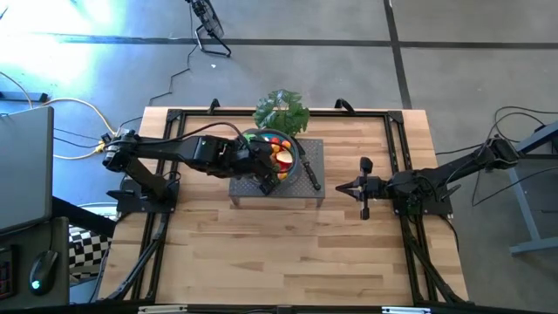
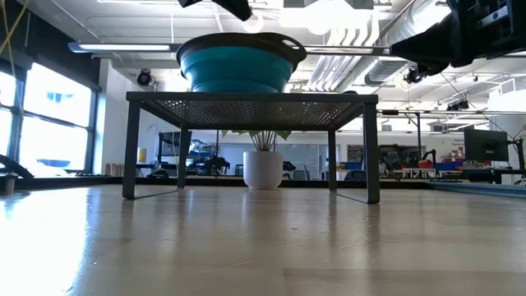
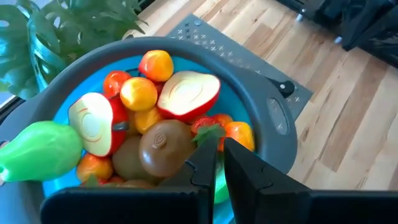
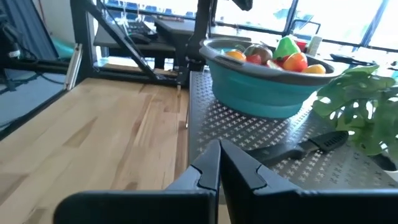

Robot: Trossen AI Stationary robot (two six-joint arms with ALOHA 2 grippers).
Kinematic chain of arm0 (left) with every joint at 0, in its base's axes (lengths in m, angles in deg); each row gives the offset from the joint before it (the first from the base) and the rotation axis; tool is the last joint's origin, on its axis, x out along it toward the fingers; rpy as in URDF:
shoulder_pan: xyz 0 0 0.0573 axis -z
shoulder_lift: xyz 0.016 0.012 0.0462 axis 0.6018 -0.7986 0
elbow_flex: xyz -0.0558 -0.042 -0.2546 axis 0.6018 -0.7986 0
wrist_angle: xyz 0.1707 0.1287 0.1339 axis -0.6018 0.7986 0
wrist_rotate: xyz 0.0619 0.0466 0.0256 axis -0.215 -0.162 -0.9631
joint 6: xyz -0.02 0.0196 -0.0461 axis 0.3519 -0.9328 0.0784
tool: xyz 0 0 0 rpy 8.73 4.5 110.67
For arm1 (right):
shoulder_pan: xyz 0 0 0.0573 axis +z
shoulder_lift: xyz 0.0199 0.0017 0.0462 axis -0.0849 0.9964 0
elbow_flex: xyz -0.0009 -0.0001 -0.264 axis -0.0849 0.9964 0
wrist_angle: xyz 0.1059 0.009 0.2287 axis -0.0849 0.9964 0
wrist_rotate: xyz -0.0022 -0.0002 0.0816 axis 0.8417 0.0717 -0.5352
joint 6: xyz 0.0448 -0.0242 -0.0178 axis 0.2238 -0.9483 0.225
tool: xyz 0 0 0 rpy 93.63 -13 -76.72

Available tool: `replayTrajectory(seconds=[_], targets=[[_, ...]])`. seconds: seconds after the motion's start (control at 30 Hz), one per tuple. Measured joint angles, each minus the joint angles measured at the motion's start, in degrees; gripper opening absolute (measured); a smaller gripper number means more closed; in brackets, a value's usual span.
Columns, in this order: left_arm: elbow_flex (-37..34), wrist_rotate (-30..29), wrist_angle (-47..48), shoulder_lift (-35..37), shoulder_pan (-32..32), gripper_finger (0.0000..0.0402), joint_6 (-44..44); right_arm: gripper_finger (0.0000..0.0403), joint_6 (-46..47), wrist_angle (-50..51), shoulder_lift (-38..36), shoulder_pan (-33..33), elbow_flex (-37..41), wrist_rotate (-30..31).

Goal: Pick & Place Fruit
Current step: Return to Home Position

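Several toy fruits fill the blue bowl [image 3: 261, 81]: a red-and-cream apple half [image 3: 189, 93], a brown kiwi [image 3: 165, 146], a green pear [image 3: 40, 149] and orange and yellow pieces. The bowl [image 1: 301, 150] stands on a grey perforated stand [image 1: 309, 187]. My left gripper [image 3: 217, 158] slants down over the bowl's near side [image 1: 273, 172], its fingers nearly together with nothing between them. My right gripper [image 1: 342, 186] waits shut and level to the right of the stand, touching nothing [image 4: 219, 163]. My left gripper holds nothing, coming slanting down from the table's left over the bowl's near side.
A big leafy green bunch [image 1: 282, 111] stands just beyond the bowl at the table's far edge. A black-handled knife [image 1: 309, 172] lies on the stand to the bowl's right [image 4: 305, 146]. Bare wooden tabletop [image 1: 279, 253] spreads toward the near edge.
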Motion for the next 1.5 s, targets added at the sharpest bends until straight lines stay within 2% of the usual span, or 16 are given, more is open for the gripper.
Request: replayTrajectory(seconds=[0.13, 0.33, 0.47, 0.6, 0.7, 0.83, 1.13, 1.3, 1.4, 1.5], targets=[[0.00, -0.19, -1.17, 0.00, -0.03, 0.0029, -1.11, 0.0004, -0.02, 0.96, 0.00, 0.01, 0.00, -0.38], [0.00, -2.56, 0.51, -0.20, -0.31, 0.0029, -9.67, 0.0004, -0.04, 0.94, 0.00, 0.01, 0.00, -0.39], [-2.40, -2.33, -4.11, -1.03, 2.33, 0.0029, -17.05, 0.0004, 1.09, 0.94, 0.00, 0.02, 0.00, -0.33], [-5.40, 2.68, -14.84, -0.83, 6.42, 0.0029, -28.45, 0.0004, 3.88, 0.94, 0.00, 0.02, 0.00, -0.31], [-5.75, 6.47, -17.54, -0.92, 8.85, 0.0029, -33.91, 0.0004, 4.08, 0.94, 0.00, 0.02, 0.00, -0.30], [-5.73, 6.78, -18.36, -0.58, 11.11, 0.0029, -36.32, 0.0004, 5.30, 0.94, 0.00, 0.00, 0.00, -0.92], [-5.81, 7.07, -19.03, 0.59, 14.10, 0.0029, -38.97, 0.0004, 7.20, 1.05, 0.00, 0.02, 0.00, -7.51], [-14.02, 11.06, -31.17, 1.12, 14.62, 0.0029, -42.83, 0.0004, 7.28, 1.22, 0.00, 0.00, 0.00, -8.11], [-20.19, 17.44, -38.68, 2.53, 14.62, 0.0029, -44.40, 0.0004, 7.31, 1.39, 0.00, 0.02, 0.00, -8.13], [-26.13, 20.19, -43.66, 5.14, 14.68, 0.0029, -44.61, 0.0004, 7.46, 1.63, -0.02, 0.02, 0.00, -8.13]])
